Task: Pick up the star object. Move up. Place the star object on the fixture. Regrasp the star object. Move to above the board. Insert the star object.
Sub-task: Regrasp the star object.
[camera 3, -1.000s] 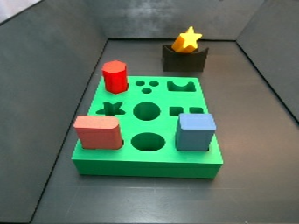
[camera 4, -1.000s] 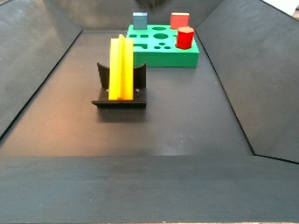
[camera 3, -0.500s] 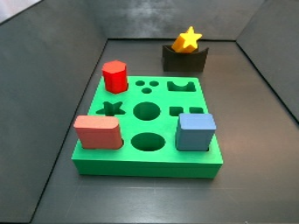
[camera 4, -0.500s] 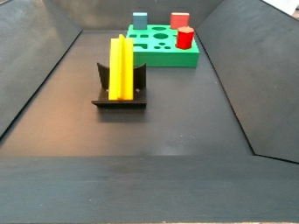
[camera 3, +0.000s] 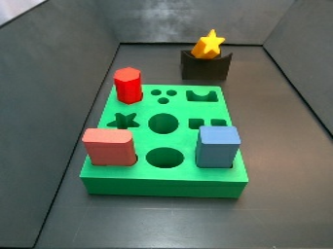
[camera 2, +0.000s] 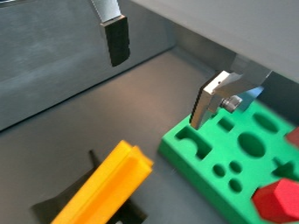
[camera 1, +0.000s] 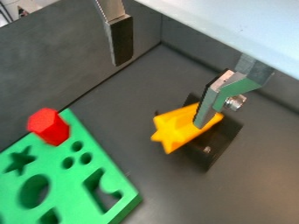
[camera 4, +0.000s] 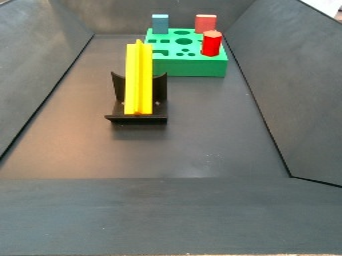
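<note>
Nothing has shifted in either side view compared with half a second and a full second back: the star object (camera 4: 136, 76) stands in the same spot on the fixture (camera 4: 136, 113), and the board (camera 3: 164, 146) with its pieces looks just as it did.

The star object rests in the fixture's notch, well apart from the board. The gripper (camera 1: 166, 59) does not appear in either side view; in both wrist views it hangs above the floor with its jaws wide apart and nothing between them. One finger (camera 1: 121, 41) is clear of everything; the other finger (camera 1: 214, 101) shows in front of the star's end, though I cannot tell whether it touches.

From here the regrasp looks like the risky part. If the fingers close off-centre or catch a ridge, I'd expect the prism to twist or tip out of its shallow seat. A skewed hold would then fail to line up with the star hole (camera 3: 124, 121), and the red hexagonal prism (camera 3: 128, 85) beside it could be bumped on the way down.
</note>
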Available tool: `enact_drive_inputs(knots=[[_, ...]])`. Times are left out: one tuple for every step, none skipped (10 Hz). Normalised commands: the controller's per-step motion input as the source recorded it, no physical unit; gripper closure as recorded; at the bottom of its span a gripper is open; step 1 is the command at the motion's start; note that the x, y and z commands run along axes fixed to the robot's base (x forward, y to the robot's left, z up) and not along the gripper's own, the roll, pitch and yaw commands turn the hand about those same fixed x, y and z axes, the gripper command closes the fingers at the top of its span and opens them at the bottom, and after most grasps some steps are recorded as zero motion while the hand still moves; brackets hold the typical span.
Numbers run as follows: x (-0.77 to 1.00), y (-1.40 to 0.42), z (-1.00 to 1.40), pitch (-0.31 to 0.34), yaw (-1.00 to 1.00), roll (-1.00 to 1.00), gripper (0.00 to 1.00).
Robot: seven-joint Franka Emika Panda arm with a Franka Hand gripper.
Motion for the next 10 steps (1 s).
enact_drive_inputs(knots=[[0.00,-0.02,0.01,0.040,0.02,1.00,0.00],[0.01,-0.01,0.01,0.041,0.02,1.00,0.00],[0.01,-0.02,0.01,0.049,0.02,1.00,0.00],[0.01,-0.02,0.01,0.053,0.02,1.00,0.00],[0.03,-0.02,0.01,0.063,0.03,1.00,0.00],[0.04,-0.02,0.00,0.073,0.03,1.00,0.00],[0.06,-0.03,0.00,0.090,0.04,1.00,0.00],[0.07,-0.03,0.00,0.100,0.04,1.00,0.00],[0.08,-0.03,0.00,0.124,0.05,1.00,0.00],[0.09,-0.04,0.00,0.142,0.07,1.00,0.00]])
